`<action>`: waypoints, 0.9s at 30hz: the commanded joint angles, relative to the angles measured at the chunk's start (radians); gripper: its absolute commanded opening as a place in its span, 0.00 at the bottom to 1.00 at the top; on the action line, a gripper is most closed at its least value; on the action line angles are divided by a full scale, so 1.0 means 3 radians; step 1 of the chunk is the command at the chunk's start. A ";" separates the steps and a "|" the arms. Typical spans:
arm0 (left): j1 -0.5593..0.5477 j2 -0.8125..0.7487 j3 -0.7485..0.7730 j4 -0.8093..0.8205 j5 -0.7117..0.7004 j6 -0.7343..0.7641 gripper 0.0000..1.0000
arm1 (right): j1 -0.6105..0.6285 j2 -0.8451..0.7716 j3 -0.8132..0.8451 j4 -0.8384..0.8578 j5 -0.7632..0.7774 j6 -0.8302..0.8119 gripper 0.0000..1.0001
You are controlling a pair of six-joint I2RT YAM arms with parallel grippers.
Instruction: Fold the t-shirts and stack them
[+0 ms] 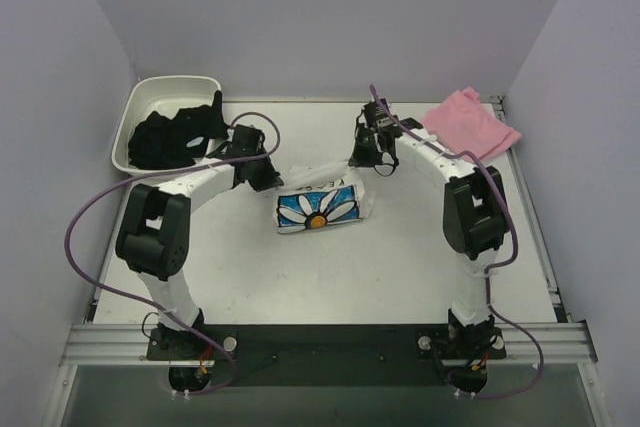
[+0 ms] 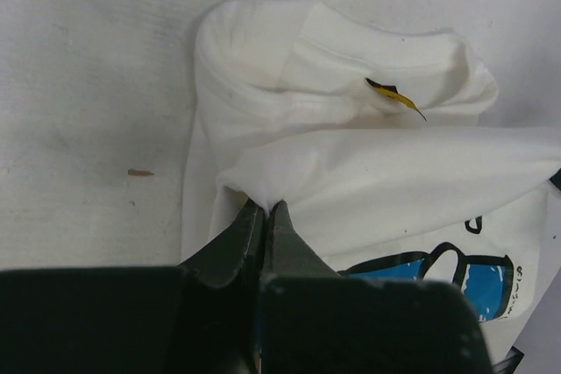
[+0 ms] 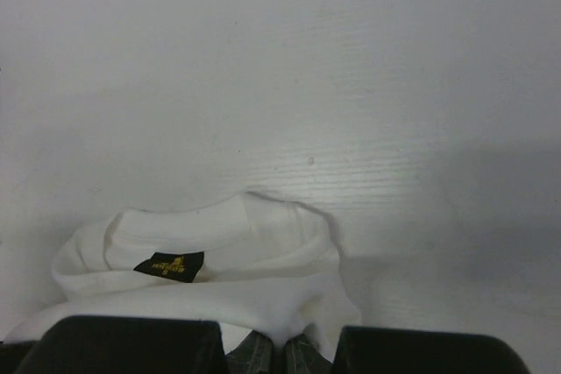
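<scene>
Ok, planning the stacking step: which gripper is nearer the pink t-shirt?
Right. The right gripper pinches the daisy t-shirt on the side toward the pink t-shirt, apart from it; the left gripper pinches the opposite side, nearer the tub.

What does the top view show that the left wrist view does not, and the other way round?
Only the top view: the pink tee at the far right, the tub with dark clothes at the far left, and the right arm. Only the left wrist view: the left pincer shut on a fold of the daisy tee, and the neck tag. Both: the daisy tee with its blue print, lying on the table.
</scene>
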State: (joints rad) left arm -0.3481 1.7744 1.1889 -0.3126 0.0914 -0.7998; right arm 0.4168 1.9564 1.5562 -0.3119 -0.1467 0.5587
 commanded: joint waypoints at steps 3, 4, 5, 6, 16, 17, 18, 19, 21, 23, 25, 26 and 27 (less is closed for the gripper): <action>0.0189 0.0312 0.0332 0.0326 0.0069 0.0043 0.00 | -0.0126 0.0422 0.0467 0.0002 -0.0089 0.0014 0.00; 0.0229 0.0344 0.0332 0.0362 0.0084 0.0043 0.00 | -0.0136 0.0514 0.0518 0.0002 -0.0104 0.0019 0.00; 0.0245 0.0369 0.0342 0.0478 0.0094 0.0033 0.00 | -0.0142 0.0550 0.0595 0.0002 -0.0104 0.0030 0.00; 0.0265 0.0425 0.0342 0.0540 0.0104 0.0017 0.00 | -0.0137 0.0586 0.0646 0.0007 -0.0094 0.0030 0.00; 0.0306 0.0488 0.0782 0.0796 0.0186 0.0186 0.94 | -0.0111 0.0495 0.0837 0.0266 0.0284 -0.0180 0.75; 0.0291 0.0320 0.0757 0.0827 0.0181 0.0206 0.94 | -0.0101 0.0398 0.0760 0.0359 0.0320 -0.0215 0.90; 0.0276 0.0227 0.0736 0.0848 0.0176 0.0211 0.94 | -0.0085 0.0189 0.0587 0.0435 0.0376 -0.0251 0.98; 0.0261 0.0135 0.0701 0.0848 0.0176 0.0222 0.94 | -0.0055 0.0096 0.0525 0.0532 0.0387 -0.0272 1.00; 0.0184 -0.0110 0.0665 0.0802 0.0191 0.0206 0.94 | -0.0014 -0.0128 0.0438 0.0518 0.0397 -0.0262 1.00; 0.0067 -0.0325 0.0583 0.0669 0.0186 0.0161 0.94 | 0.0052 -0.0257 0.0366 0.0421 0.0366 -0.0231 1.00; -0.0026 -0.0473 0.0430 0.0709 0.0191 0.0110 0.94 | 0.0149 -0.0482 0.0132 0.0431 0.0321 -0.0155 1.00; -0.0072 -0.0616 0.0242 0.0755 0.0191 0.0038 0.94 | 0.0180 -0.0558 0.0049 0.0451 0.0275 -0.0119 1.00; -0.0178 -0.0688 0.0144 0.0822 0.0212 -0.0008 0.94 | 0.0216 -0.0696 -0.0053 0.0512 0.0224 -0.0068 1.00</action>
State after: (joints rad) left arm -0.3275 1.6981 1.3357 -0.1131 0.1390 -0.7685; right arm 0.4278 1.9003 1.6276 -0.1951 -0.0628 0.5060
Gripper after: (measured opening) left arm 0.942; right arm 0.999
